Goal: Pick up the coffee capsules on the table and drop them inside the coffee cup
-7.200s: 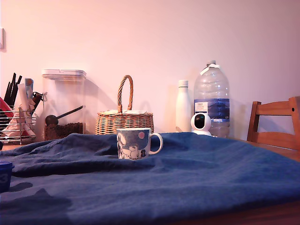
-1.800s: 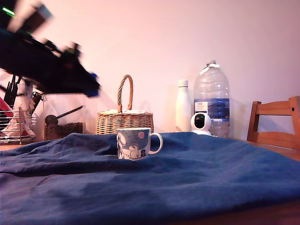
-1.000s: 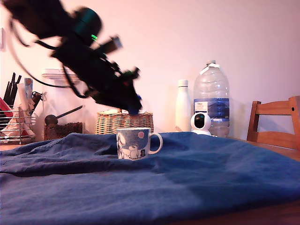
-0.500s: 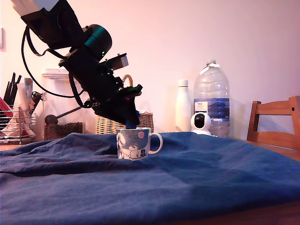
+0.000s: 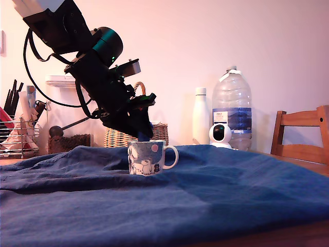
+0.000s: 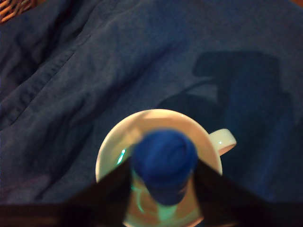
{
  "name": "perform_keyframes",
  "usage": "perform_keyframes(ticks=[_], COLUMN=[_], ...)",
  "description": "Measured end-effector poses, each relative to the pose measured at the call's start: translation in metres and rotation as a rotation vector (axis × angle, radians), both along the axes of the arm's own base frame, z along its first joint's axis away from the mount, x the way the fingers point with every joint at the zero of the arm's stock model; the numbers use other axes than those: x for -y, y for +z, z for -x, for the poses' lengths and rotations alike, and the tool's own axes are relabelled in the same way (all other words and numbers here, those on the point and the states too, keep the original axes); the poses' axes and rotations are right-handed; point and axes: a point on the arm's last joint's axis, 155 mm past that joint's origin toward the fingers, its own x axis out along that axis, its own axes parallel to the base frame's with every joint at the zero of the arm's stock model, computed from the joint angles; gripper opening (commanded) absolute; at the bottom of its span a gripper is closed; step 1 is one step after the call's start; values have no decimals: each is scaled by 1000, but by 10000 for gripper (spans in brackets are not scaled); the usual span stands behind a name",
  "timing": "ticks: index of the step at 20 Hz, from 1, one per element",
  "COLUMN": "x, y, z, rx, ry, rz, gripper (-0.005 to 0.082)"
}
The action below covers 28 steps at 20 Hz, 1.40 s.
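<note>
**Entry: capsule held over cup, release pending**

Item 1. My gripper [image 5: 143, 135]: tilted down from the exterior view's left, tip just above the cup's rim. In the wrist view the two dark jaws press on either side of the capsule, so I am pinching it.

Item 2. Coffee capsule [image 6: 164, 163]: dark blue pod, blurred because it sits so close to the wrist lens. It hangs between my jaws directly over the cup's white interior. In the exterior view only a small blue tip shows at the rim, and I cannot tell whether it is already below the lip or just above it.

Item 3. Coffee cup [image 5: 146, 157]: blue-and-white mug, upright on the cloth, loop handle toward the exterior view's right. Its mouth is wide compared with the pod.

Item 4. Table [image 5: 303, 163]: bare wood shows at the exterior view's right edge; the rest is under a wrinkled blue cloth [image 5: 216, 190]. No other capsule is seen on it.

Step in hand: carrying is done as I judge it; this is the drop.

Next move calls for: parting the jaws while staying centred over the opening, then lifting straight clear so I do not knock the rim or tip the cup on the soft cloth.
</note>
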Motion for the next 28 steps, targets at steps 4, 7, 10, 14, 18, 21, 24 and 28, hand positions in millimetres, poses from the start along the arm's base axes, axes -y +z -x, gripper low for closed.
perform_keyframes(ticks=[4, 7, 10, 14, 18, 21, 24, 28], x=[0, 0, 0, -1, -1, -4, -11, -22], y=[0, 0, -1, -4, 21, 73, 128, 161], z=[0, 0, 1, 6, 11, 18, 30, 38], rx=[-1, -1, -4, -32, -6, 75, 163, 211], ry=[0, 1, 0, -6, -15, -18, -24, -15], rz=[0, 0, -2, -9, 13, 54, 87, 105], gripper=[511, 473, 370, 111, -19, -20, -19, -19])
